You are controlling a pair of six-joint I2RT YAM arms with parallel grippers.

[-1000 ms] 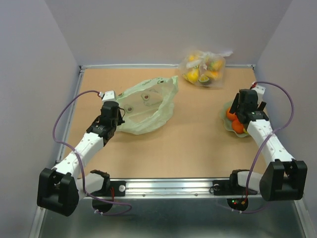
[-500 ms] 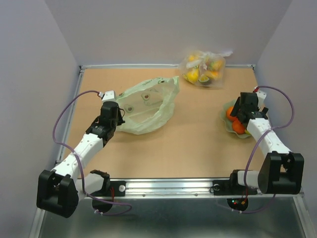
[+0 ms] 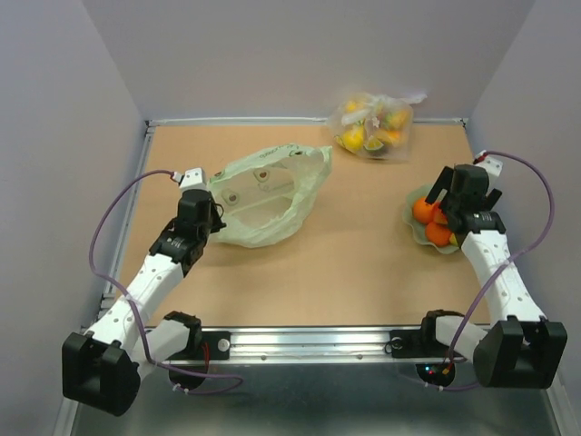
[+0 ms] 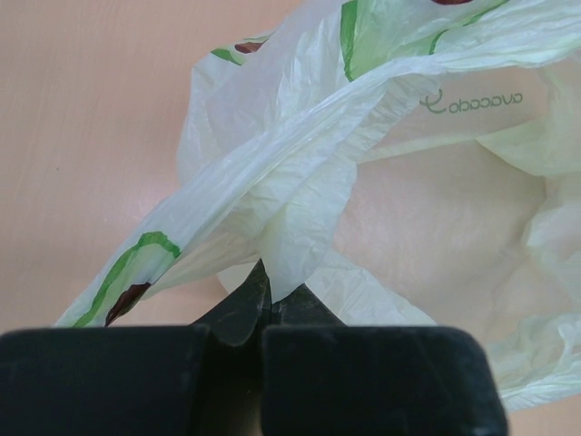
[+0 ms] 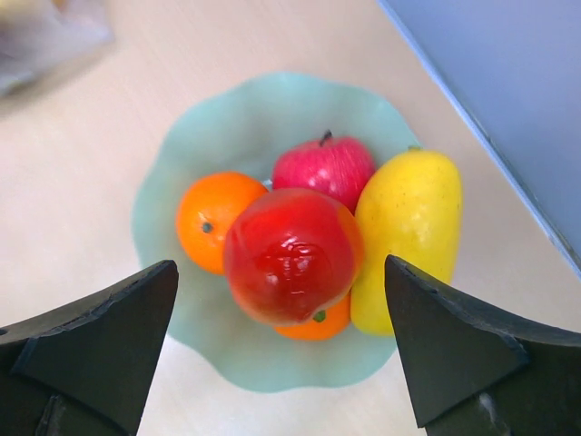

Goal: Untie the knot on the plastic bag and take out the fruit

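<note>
The pale green plastic bag stands open at the left centre of the table. No tied knot shows; its handle loops hang loose in the left wrist view. My left gripper is at the bag's left edge, shut on a fold of the bag. The fruit sits in a pale green bowl: an orange, a glossy red one on top, a red apple, a yellow mango, and a second orange underneath. My right gripper hovers open and empty above the bowl.
A clear tied bag of yellow and green fruit lies at the back, right of centre. Grey walls enclose the table on three sides; the right wall runs close beside the bowl. A metal rail runs along the near edge.
My right gripper has risen a little and opened wider, still above the bowl. My left gripper has shifted slightly left with the bag fold, and the bag's mouth has moved.
</note>
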